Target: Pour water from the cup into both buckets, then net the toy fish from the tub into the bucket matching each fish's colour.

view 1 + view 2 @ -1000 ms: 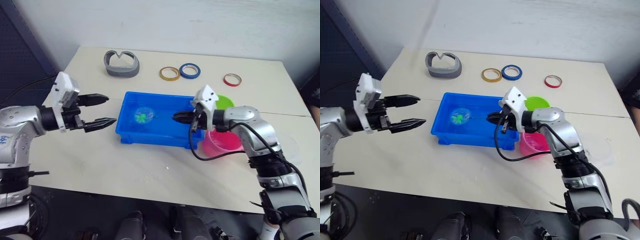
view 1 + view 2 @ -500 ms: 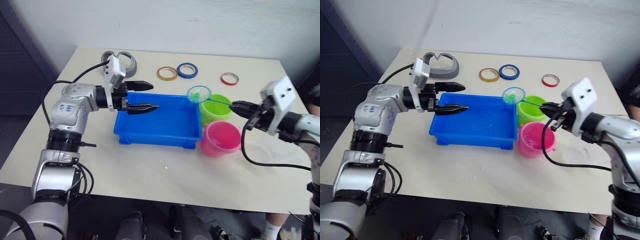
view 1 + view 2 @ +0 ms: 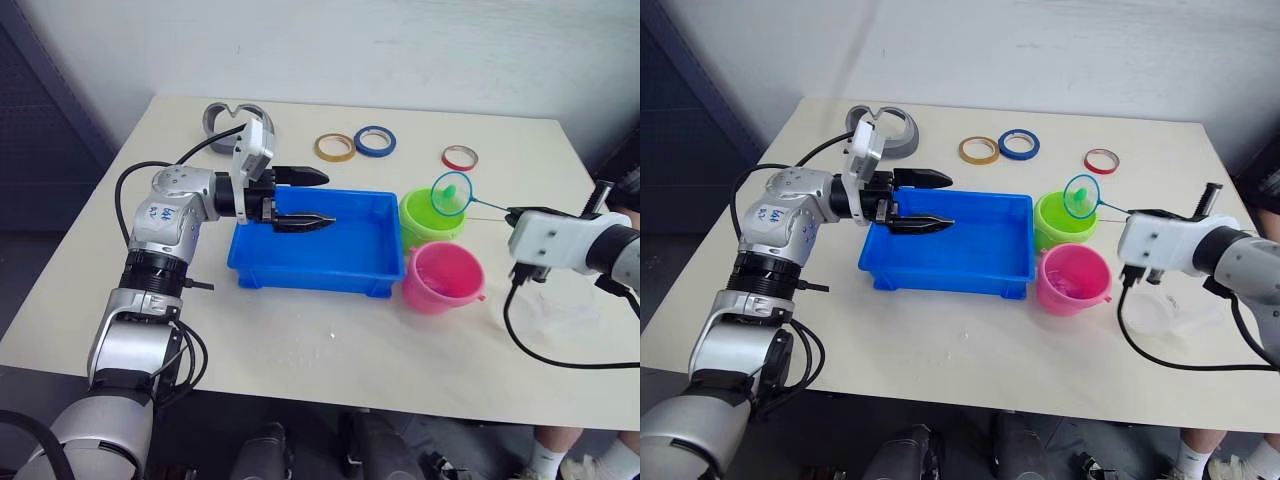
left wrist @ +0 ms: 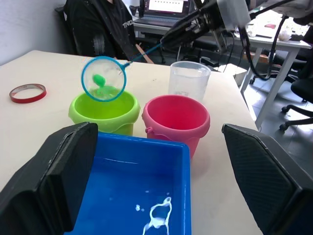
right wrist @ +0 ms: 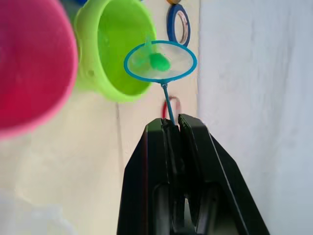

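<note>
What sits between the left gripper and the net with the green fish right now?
In the left wrist view, past the left gripper lie the far end of the blue tub, then the green bucket, with the net above it.

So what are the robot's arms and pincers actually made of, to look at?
Both arms are built of rounded silver-grey metal segments joined by black ribbed rings. The left arm carries small blue writing on its upper shell. Each wrist ends in a white boxy block, from which a loose black cable loops back along the arm. The left gripper has two tapered, pointed black fingers; the right gripper has black fingers too.
</note>
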Robot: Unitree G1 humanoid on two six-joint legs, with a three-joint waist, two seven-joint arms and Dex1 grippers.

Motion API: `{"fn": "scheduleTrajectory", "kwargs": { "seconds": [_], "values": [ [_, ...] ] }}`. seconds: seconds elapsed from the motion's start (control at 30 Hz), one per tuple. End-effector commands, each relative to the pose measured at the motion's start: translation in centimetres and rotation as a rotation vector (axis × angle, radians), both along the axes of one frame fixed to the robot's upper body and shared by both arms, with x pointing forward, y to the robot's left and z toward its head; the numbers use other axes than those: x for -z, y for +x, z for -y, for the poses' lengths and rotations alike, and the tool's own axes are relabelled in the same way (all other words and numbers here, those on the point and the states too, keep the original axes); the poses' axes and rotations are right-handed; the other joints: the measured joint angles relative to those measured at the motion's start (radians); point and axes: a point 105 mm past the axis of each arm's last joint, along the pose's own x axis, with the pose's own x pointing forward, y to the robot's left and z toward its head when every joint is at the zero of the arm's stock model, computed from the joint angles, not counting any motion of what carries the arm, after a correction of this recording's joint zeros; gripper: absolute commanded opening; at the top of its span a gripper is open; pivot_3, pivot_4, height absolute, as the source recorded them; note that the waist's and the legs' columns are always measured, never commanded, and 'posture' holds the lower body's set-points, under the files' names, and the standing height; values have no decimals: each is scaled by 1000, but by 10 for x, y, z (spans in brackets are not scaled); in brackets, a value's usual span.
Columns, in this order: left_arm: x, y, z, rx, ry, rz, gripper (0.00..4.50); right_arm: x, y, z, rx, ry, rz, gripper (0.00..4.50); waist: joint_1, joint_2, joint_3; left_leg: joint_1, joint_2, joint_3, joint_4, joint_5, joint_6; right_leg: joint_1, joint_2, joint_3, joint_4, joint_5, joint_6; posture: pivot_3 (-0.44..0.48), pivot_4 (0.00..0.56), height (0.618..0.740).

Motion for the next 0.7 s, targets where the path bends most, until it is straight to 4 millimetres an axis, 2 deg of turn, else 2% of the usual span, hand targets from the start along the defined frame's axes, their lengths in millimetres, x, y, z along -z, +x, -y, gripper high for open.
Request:
{"fn": "scheduleTrajectory", "kwargs": {
  "seconds": [0.03,0.17,0.37,0.5,0.57,0.67,0.7],
  "values": [
    [-11,-2,-6,-22,-3,50,4448,-11,3,-1,-111,-279,142,0,-1,0,0,0,0,1,0,0,0,0,0,1,0,0,0,0,150,740],
    [-13,-2,-12,-44,1,55,4448,-16,6,-7,-184,-338,192,0,-2,0,0,1,0,1,0,1,-1,0,0,1,0,0,0,0,150,740],
    [-13,-1,-18,-64,11,60,4448,-22,9,7,-167,-359,192,0,1,0,0,1,0,1,0,1,-1,0,0,1,0,0,0,0,150,740],
    [-13,-1,-19,-69,14,61,4448,-17,7,5,-184,-334,166,0,-1,0,0,1,0,1,0,1,-1,0,0,1,0,0,0,0,150,740],
    [-14,-2,-20,-72,15,62,4448,-26,11,8,-131,-140,163,0,-2,0,0,1,1,1,0,1,-1,0,0,1,0,0,0,0,150,740],
    [-13,-8,-28,-76,26,58,4448,-37,12,0,-84,357,56,0,-5,0,0,2,1,1,1,1,-1,0,1,1,1,0,0,0,150,740],
    [-13,-11,-30,-75,32,55,4448,-38,11,-6,-96,469,2,0,-5,0,0,2,2,1,1,1,-1,0,2,1,3,0,0,0,150,740]
  ]
}}
